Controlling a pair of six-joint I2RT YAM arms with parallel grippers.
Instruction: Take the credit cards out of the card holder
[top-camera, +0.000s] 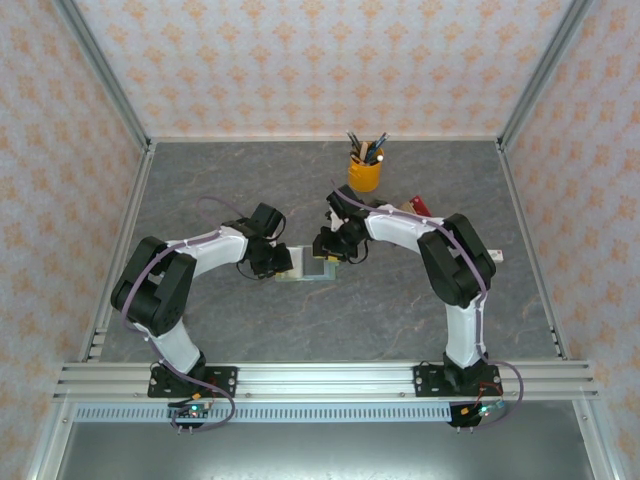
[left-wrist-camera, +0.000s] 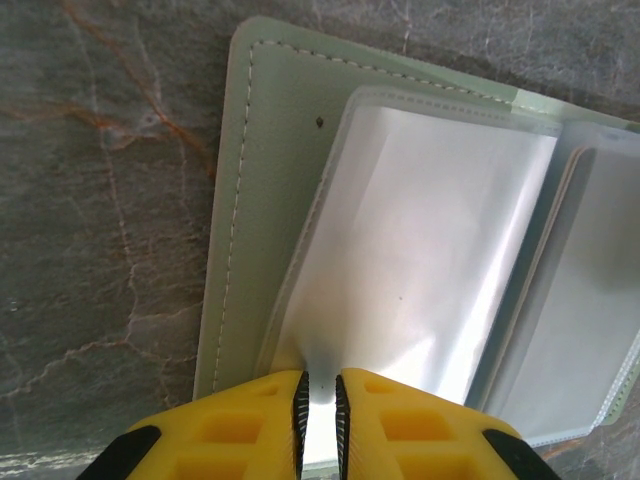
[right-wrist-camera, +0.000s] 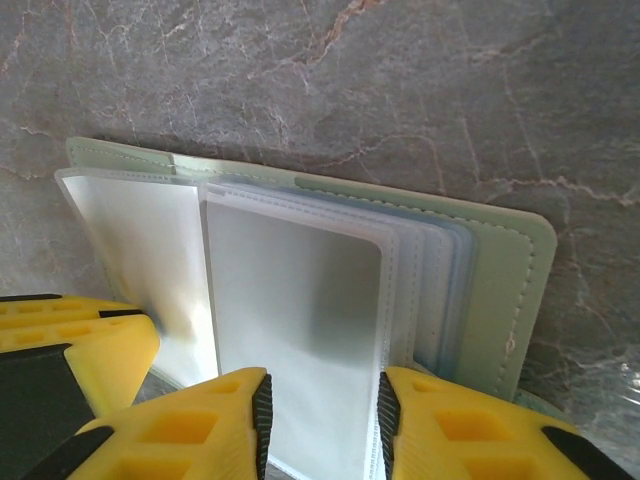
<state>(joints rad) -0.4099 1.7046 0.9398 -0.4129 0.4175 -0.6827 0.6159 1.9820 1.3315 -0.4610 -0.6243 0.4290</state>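
Card holder (top-camera: 305, 268) lying open between the arms — left fingers (left-wrist-camera: 255, 425) closing on one clear sleeve (left-wrist-camera: 420, 260) at its edge, right fingers (right-wrist-camera: 200, 430) standing apart, straddling another.

We see the card holder (top-camera: 305, 268) lying open and flat on the bench (top-camera: 220, 190), just below the centre of the top view. It is sage green with stitched, rounded corners, and its clear plastic sleeves (right-wrist-camera: 290, 330) fan across the cover.
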